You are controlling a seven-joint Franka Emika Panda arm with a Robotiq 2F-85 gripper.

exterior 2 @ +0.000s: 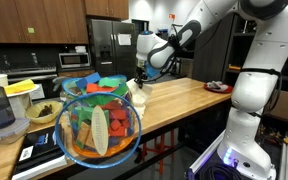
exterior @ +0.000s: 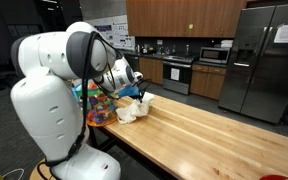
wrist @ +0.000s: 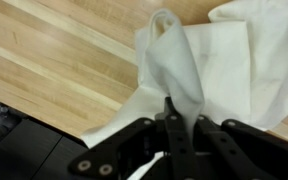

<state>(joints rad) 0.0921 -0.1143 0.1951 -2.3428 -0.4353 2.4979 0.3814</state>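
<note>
Logged gripper [wrist: 174, 120] clamped narrow on white cloth [wrist: 172, 60], fingertips buried in fold. Logged cloth heaped on wooden counter [wrist: 54, 60], 3 o'clock from bowl [exterior: 96, 120] of colourful toys, shapes indistinct.

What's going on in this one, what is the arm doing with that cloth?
The arm's end effector is shut on a fold of a white cloth, pinching it up off the wooden countertop. The rest of the cloth lies crumpled on the wood. In an exterior view, a clear bowl full of colourful items stands on the same counter, near the cloth.
</note>
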